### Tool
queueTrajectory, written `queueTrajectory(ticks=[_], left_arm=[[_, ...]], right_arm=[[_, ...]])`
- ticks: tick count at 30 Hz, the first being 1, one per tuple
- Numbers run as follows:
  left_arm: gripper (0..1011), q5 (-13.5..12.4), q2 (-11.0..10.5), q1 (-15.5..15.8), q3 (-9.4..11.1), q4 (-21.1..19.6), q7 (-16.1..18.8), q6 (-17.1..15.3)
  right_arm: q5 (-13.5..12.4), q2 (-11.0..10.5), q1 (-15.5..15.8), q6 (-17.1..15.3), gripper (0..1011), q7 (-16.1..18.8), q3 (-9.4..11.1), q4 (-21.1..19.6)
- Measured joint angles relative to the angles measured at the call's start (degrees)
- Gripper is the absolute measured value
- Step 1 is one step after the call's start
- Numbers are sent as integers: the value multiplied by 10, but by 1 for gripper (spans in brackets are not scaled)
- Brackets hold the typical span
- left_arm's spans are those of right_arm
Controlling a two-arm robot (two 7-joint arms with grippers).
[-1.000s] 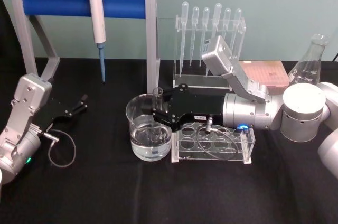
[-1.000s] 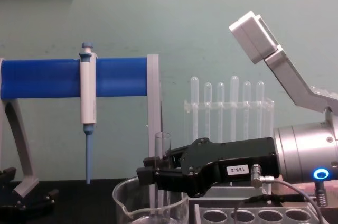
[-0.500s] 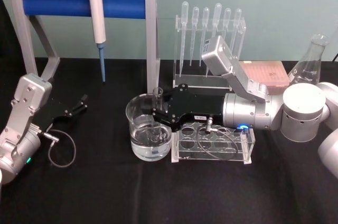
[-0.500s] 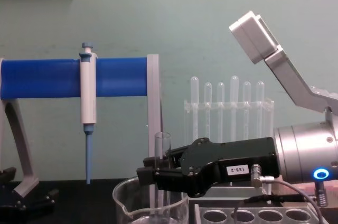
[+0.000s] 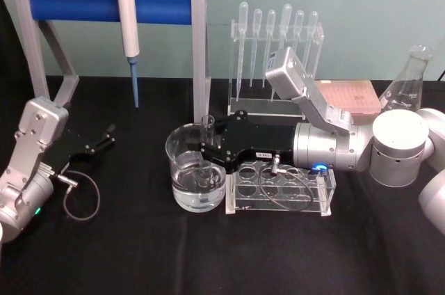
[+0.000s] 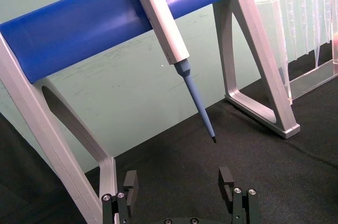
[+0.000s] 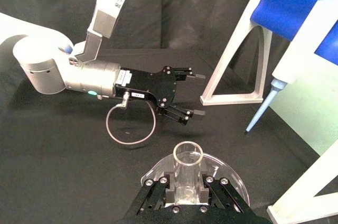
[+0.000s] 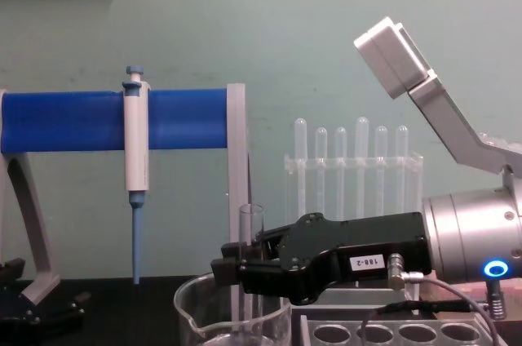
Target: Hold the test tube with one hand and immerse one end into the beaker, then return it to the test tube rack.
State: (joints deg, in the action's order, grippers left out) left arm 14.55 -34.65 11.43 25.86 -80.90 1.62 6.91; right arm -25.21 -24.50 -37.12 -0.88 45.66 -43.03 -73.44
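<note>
Glass is what we are handling, so the grip matters most. Our right gripper [image 5: 206, 150] reaches in from 3 o'clock with its two black fingers [image 7: 159, 191] closed on the test tube [image 8: 251, 228]. It pinches the tube on its upper part, a little below the open rim, which stands clear above the fingers. The tube is upright inside the beaker [image 5: 182, 170], near the wall at 3 o'clock, and its rounded end appears to sit under the water [image 5: 198, 189]. We therefore judge the dipping step as reached, with the return to the rack [image 5: 325, 184] yet to do. The rack lies just beside the beaker at 3 o'clock, and the holes we can see are empty. We expect the tube to be light and stiff, but thin-walled, smooth and slick once wet. A firm, not crushing, squeeze across its round body is right, and the present hold near the top suits it, since the fingers sit above the water. The lift should go straight up until the bottom clears the beaker's rim, or glass may knock glass. Our left gripper [image 5: 104, 137] rests on the black table [image 5: 139, 253] well apart at 9 o'clock of the beaker, fingers spread wide and holding nothing.
</note>
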Motion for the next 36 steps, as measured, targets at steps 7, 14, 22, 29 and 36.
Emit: queueTrajectory(ticks=[7,14,22,29,36], left_arm=[[1000,0,0,0,0,0,0,0],[1000,0,0,0,0,0,0,0],[1000,0,0,0,0,0,0,0],[1000,0,0,0,0,0,0,0],[1000,0,0,0,0,0,0,0]], right_arm=[[0,0,0,0,224,0,0,0],[0,0,0,0,224,0,0,0],[0,0,0,0,224,0,0,0],[0,0,0,0,224,0,0,0],[0,0,0,0,225,0,0,0]])
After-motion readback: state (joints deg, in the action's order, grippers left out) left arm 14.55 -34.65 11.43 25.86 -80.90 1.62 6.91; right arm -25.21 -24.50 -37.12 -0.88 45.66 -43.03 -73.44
